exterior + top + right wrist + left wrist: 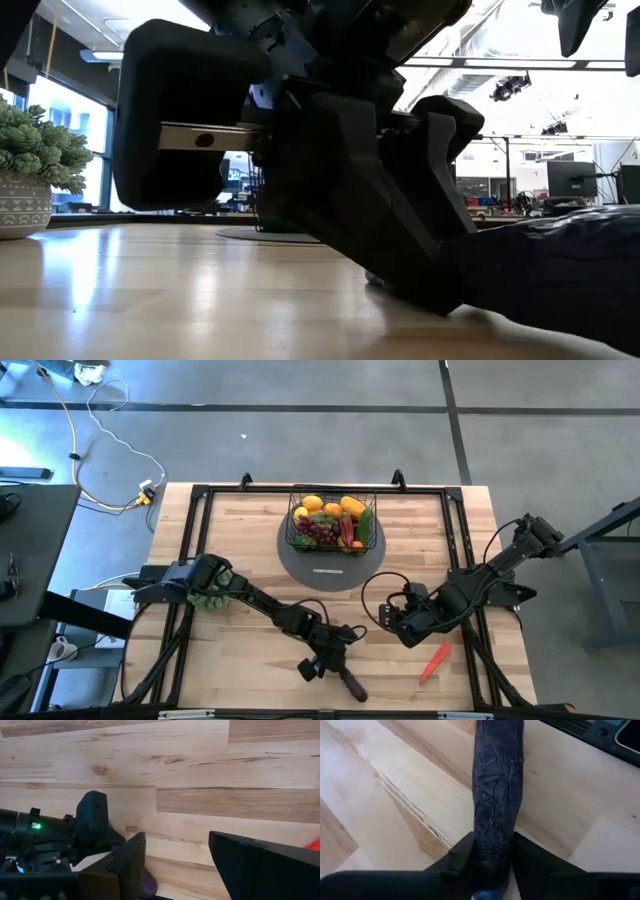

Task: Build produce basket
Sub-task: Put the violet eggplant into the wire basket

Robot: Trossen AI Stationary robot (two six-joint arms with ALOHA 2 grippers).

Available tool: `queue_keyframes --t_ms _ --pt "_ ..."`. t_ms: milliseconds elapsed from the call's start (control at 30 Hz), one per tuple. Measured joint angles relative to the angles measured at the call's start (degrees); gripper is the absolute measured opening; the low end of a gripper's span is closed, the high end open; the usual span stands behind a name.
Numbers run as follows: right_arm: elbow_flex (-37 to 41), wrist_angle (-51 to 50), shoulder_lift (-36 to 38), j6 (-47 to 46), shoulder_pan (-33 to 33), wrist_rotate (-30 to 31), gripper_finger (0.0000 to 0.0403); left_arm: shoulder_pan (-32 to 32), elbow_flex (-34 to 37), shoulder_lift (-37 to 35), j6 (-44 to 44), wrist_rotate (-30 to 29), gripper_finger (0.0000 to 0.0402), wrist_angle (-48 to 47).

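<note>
Two dark fingers of your left gripper (490,865) clamp one end of the aubergine (497,795), a long, wrinkled purple-black piece lying flat, pointing straight away from the wrist. The wire basket (334,520) sits well apart, across the table. Your right gripper (177,862) waits nearby, fingers apart.

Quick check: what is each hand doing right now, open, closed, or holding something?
Left hand: closed on the dark aubergine.
Right hand: open, holding nothing.
</note>
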State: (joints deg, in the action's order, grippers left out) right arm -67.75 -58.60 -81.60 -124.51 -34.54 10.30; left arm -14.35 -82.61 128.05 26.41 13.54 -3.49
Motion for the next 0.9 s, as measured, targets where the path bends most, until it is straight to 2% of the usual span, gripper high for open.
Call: queue_keyframes --t_ms 200,500,600,900 --pt "0.0 0.21 0.0 0.0 -0.57 0.0 0.02 0.26 0.0 -0.47 -4.98 1.7 0.0059 -1.96" --pt "0.0 0.06 0.0 0.02 -5.26 -0.16 0.02 1.56 0.07 -3.83 -10.06 1.16 0.0057 -8.78" --pt "0.0 -0.33 0.0 0.68 -7.28 -1.87 0.02 2.7 0.07 -4.88 -11.69 0.99 0.0057 -10.37" --pt "0.0 -0.82 0.0 3.36 -13.17 -2.85 0.02 6.08 0.07 -9.51 -14.55 -2.78 0.0056 -15.18"
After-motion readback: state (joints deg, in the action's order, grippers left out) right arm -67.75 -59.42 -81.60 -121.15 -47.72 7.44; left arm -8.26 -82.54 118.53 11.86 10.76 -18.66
